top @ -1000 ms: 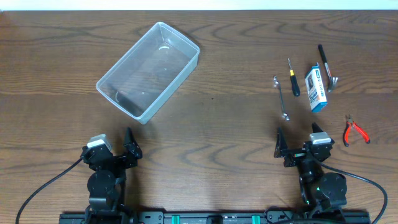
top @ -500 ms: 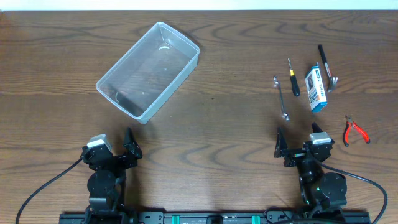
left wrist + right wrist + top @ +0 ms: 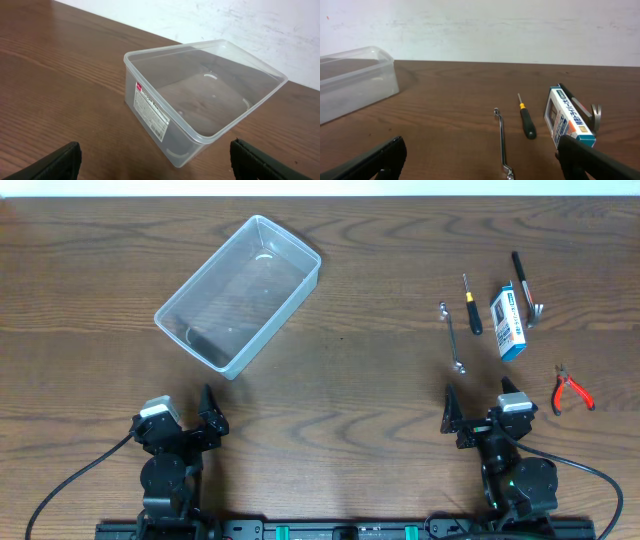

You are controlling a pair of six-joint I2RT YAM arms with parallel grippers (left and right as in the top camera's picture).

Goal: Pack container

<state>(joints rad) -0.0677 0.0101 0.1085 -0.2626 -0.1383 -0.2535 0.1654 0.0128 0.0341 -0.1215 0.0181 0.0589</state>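
Note:
The clear plastic container (image 3: 238, 293) lies empty at the back left of the wooden table; it also shows in the left wrist view (image 3: 200, 95) and at the left edge of the right wrist view (image 3: 350, 80). My left gripper (image 3: 182, 423) is open and empty, near the front edge, well short of the container. My right gripper (image 3: 478, 412) is open and empty, just in front of a metal wrench (image 3: 453, 337). Behind it lie a small screwdriver (image 3: 470, 306), a blue-and-white box (image 3: 508, 323), a black-handled tool (image 3: 525, 286) and red pliers (image 3: 572, 391).
The wrench (image 3: 501, 149), screwdriver (image 3: 525, 120) and box (image 3: 569, 120) lie close together ahead of the right gripper. A white wall runs along the table's far edge. Cables trail from both arm bases at the front edge.

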